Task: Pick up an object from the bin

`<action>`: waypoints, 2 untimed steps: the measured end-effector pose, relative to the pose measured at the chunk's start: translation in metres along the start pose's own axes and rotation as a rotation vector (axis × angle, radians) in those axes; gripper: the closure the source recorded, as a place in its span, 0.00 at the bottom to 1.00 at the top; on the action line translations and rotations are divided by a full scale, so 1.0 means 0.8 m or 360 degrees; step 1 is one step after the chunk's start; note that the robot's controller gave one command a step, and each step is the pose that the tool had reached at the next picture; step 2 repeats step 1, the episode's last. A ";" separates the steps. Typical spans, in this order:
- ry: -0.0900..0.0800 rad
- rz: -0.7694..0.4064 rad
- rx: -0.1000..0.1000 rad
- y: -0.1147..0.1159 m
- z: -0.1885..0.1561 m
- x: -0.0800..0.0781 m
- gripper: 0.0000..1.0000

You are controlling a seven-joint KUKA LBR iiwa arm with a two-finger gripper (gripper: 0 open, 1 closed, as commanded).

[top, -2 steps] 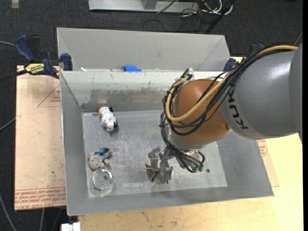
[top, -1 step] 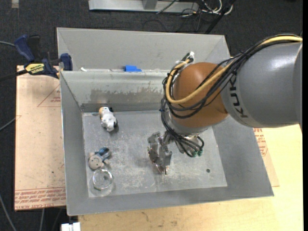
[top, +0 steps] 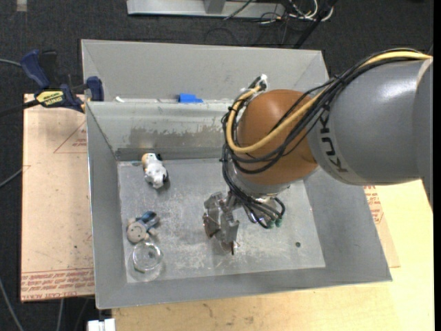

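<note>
The claw hangs low over the bare middle of the bin; whether it is open or closed cannot be told, and nothing shows in its grasp. The white toy figure, by the back wall and well apart from the claw, looks light and hard, best pinched across its body.

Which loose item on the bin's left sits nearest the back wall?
The white toy figure, just below that wall; the grey disc and clear cup lie near the front.
</note>
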State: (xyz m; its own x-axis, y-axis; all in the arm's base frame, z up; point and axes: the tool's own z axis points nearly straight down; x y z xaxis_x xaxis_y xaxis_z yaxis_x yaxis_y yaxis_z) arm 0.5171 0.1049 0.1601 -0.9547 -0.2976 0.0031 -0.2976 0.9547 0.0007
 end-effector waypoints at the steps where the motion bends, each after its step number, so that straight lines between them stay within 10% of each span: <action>1: -0.0003 -0.0025 -0.0001 -0.008 -0.080 -0.015 1.00; 2: -0.0003 -0.0025 -0.0001 -0.008 -0.080 -0.015 1.00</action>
